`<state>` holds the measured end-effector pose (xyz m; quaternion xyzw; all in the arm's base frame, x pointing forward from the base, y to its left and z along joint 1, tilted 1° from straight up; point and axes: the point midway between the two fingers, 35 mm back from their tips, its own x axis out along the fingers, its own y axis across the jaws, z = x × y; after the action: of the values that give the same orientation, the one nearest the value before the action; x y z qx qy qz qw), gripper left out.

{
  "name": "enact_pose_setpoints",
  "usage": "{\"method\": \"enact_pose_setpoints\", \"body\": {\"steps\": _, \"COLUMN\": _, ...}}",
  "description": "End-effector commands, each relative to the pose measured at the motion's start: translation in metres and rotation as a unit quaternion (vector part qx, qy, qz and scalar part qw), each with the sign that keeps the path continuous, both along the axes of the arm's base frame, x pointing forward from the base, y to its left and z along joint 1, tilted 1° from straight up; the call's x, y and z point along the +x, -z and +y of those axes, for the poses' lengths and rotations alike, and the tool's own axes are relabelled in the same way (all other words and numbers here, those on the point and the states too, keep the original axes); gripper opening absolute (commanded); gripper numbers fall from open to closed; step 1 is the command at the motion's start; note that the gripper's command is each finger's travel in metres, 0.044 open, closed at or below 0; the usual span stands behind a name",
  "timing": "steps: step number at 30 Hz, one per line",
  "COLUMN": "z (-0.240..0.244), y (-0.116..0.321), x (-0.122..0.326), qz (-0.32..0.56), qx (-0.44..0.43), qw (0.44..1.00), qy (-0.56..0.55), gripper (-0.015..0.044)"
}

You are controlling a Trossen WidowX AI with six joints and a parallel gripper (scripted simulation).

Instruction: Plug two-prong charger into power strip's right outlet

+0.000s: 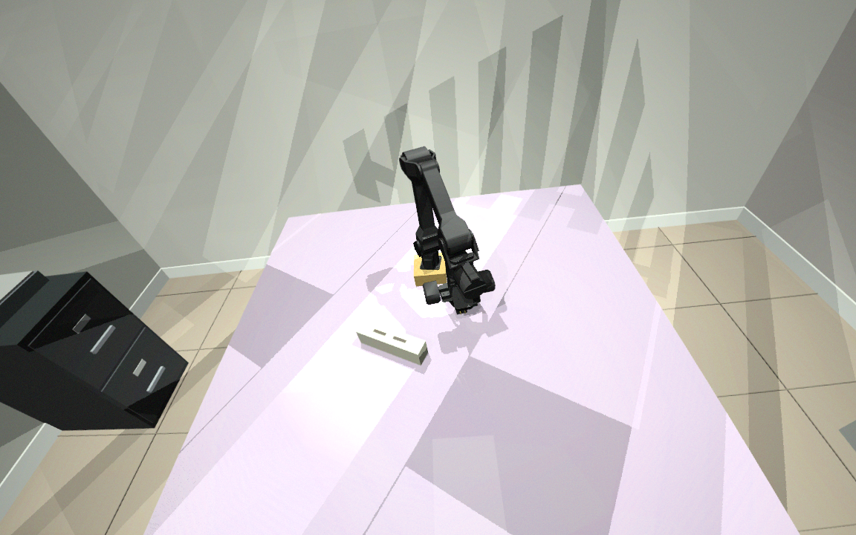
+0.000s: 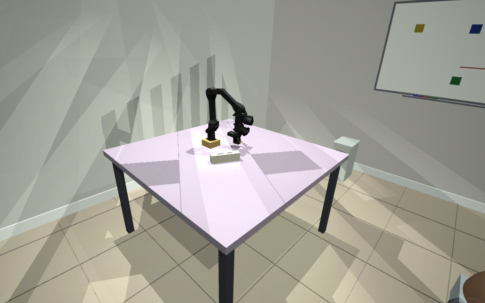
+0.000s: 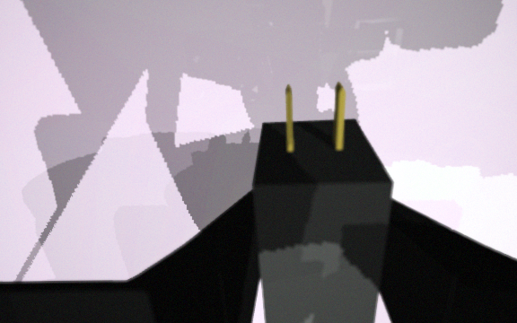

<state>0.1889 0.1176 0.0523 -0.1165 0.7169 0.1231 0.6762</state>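
Observation:
My gripper (image 1: 463, 305) (image 2: 237, 140) (image 3: 310, 200) is shut on the dark charger (image 3: 323, 220), with a finger pressed on each side of its body. The charger's two gold prongs (image 3: 339, 118) stick out free of the fingers, toward the top of the wrist view. The gripper hangs a little above the table, with its shadow beneath it. The cream power strip (image 1: 391, 347) (image 2: 224, 158) lies on the table, to the left of the gripper and nearer the camera in the top view. Its top shows two dark outlets; the right one (image 1: 400, 339) (image 2: 229, 152) is on the gripper's side. The strip is not in the wrist view.
The arm stands on a yellow base block (image 1: 429, 273) (image 2: 210, 142), behind the power strip. The lilac table (image 1: 550, 345) (image 2: 233, 211) carries sharp patches of light and shadow. A dark cabinet (image 1: 105, 352) stands off the table at the left in the top view.

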Motion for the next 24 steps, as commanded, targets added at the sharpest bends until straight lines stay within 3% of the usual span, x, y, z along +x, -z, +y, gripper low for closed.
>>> {"method": "enact_pose_setpoints", "body": {"steps": 1, "z": -0.006, "y": 0.001, "x": 0.002, "qz": -0.003, "qx": -0.001, "qw": 1.000, "qy": 0.006, "gripper": 0.0000}}
{"method": "enact_pose_setpoints", "body": {"steps": 24, "z": -0.043, "y": 0.011, "x": 0.014, "qz": -0.003, "qx": -0.001, "qw": 0.998, "qy": 0.067, "gripper": 0.0000}}
